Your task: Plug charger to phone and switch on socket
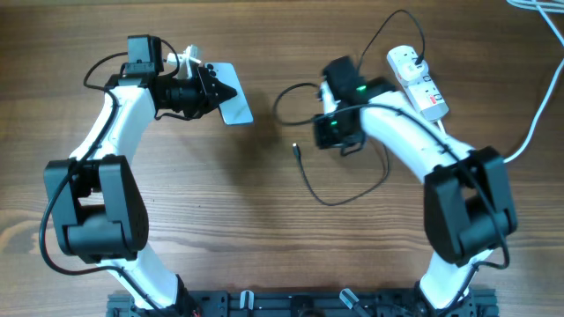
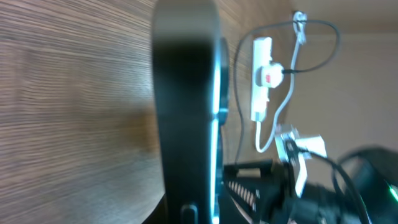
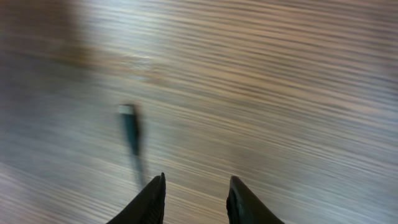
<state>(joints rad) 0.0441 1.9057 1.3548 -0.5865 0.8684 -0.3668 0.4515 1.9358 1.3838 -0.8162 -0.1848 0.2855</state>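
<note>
My left gripper is shut on the phone and holds it above the table at the back left, pale back facing up. In the left wrist view the phone shows edge-on, dark with a glowing teal rim, between the jaws of that gripper. The charger's black cable loops across the table, and its plug tip lies loose on the wood. My right gripper hovers open just right of the tip, nothing between its fingers. The white socket lies at the back right.
A thick white cord runs from the socket off the right edge. A dark rail lines the table's front edge. Bare wood lies between the two arms.
</note>
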